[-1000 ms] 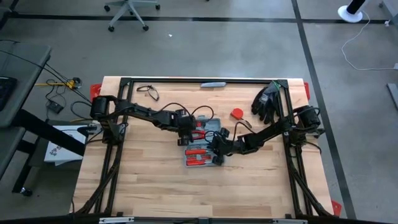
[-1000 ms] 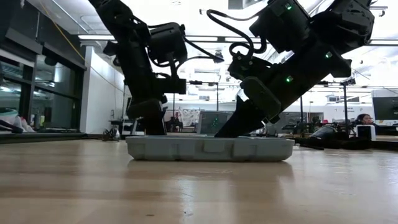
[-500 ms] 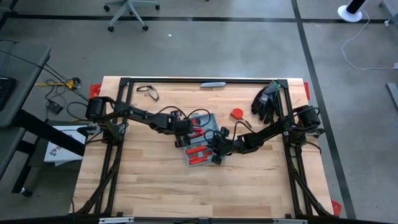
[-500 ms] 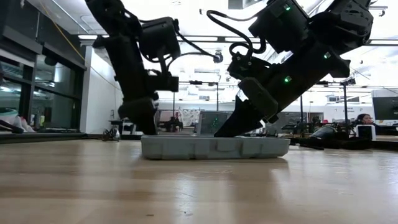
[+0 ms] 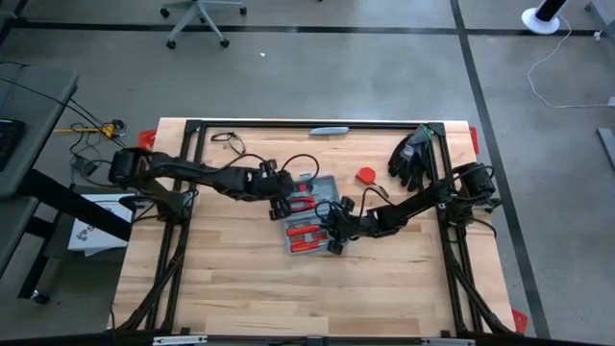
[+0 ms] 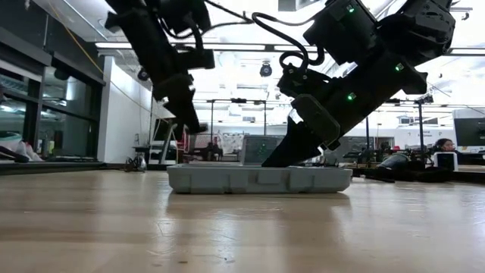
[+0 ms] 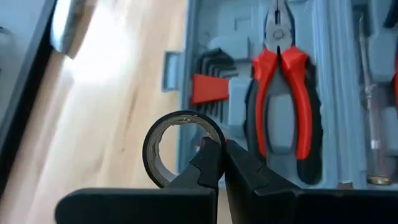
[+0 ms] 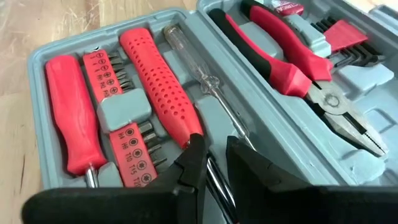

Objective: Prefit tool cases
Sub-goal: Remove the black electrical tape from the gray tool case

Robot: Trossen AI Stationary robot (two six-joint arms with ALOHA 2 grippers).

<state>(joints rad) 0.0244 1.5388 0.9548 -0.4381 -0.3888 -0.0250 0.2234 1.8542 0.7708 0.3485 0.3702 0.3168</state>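
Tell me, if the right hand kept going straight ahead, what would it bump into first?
Probably the thin clear-handled screwdriver lying in the open tool case. The right hand is down in the case, its fingers around the shaft of the red dotted screwdriver. Depth is hard to judge.

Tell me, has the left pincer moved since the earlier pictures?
Yes. The left pincer has risen off the tool case, which the right pincer touches.
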